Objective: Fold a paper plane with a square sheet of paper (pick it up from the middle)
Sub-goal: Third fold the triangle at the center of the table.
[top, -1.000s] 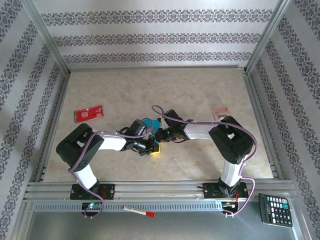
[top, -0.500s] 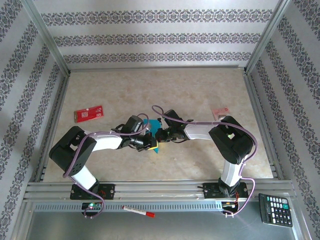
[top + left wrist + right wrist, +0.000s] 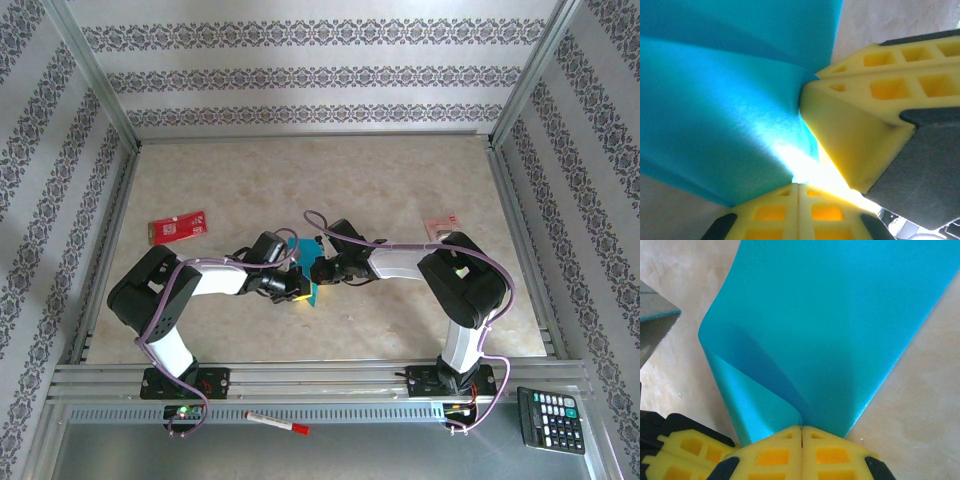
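1. Sheet of paper (image 3: 297, 246): teal-blue, matte, creased into a smaller folded shape; near the middle of the table (image 3: 400, 170), slightly toward 6 o'clock, between the two hands.
2. Left hand (image 3: 298, 290): closed, pressing and sliding along the sheet at its 6 o'clock edge in the top view; in the left wrist view, yellow fingertips (image 3: 775, 212) pressed together at 6 o'clock, the paper fanning out toward 10 o'clock.
3. Right hand (image 3: 316, 270): closed, gripping the same sheet from its 3 o'clock side; in the right wrist view, fingertips (image 3: 825, 455) shut at 6 o'clock over a curled fold, the flat part spreading toward 12 o'clock.
4. Both hands touching or nearly touching, the right one's yellow finger seen at 3 o'clock in the left wrist view.
5. Red-and-white card (image 3: 177, 227): flat on the table at 9 o'clock, well apart from the sheet.
6. Pink packet (image 3: 441, 226): at 3 o'clock, beside the right arm.
7. Calculator (image 3: 551, 420) at 5 o'clock and red marker (image 3: 278, 423) at 6 o'clock, both off the table's near edge.
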You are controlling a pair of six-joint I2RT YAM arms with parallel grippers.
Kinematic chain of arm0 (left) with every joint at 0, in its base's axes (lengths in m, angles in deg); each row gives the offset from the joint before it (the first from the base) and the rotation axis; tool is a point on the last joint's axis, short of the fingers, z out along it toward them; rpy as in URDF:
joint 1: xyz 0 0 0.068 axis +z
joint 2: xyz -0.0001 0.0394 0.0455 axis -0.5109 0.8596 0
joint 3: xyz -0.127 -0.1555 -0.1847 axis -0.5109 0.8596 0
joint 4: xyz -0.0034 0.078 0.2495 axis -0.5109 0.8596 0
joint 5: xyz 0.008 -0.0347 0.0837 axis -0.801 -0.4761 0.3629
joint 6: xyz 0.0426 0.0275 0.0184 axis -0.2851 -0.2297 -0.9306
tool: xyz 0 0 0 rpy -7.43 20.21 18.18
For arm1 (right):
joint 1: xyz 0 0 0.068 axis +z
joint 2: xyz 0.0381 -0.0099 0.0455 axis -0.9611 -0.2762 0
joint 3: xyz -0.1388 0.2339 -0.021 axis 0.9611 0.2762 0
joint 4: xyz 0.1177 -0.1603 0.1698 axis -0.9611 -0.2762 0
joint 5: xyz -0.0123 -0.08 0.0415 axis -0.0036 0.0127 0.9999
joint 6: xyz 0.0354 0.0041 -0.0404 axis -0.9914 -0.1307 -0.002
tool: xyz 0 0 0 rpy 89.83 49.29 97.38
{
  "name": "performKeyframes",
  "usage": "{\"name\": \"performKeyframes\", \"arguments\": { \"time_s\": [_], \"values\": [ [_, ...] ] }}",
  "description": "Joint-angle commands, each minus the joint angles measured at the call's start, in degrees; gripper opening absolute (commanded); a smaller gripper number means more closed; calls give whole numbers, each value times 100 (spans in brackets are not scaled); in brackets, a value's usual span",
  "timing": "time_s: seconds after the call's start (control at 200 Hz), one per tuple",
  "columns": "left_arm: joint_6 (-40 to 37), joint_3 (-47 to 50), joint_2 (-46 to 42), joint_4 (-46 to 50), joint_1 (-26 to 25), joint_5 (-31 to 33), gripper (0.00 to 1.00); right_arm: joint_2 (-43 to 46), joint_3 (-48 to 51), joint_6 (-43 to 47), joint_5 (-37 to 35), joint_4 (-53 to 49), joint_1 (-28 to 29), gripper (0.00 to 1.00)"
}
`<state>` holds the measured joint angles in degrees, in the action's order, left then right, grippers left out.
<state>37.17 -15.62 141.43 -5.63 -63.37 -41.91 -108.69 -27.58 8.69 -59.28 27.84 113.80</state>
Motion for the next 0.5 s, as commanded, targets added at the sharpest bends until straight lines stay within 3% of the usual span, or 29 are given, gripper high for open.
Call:
{"name": "performKeyframes", "arguments": {
  "time_s": [0.0,0.495],
  "values": [
    [-190,-145,-260,318,201,-17,6,-127,223,111,-154,-463,-66,0],
    [-383,-93,166,365,487,19,7,-152,245,104,-167,-459,-81,0]
  ]
}}
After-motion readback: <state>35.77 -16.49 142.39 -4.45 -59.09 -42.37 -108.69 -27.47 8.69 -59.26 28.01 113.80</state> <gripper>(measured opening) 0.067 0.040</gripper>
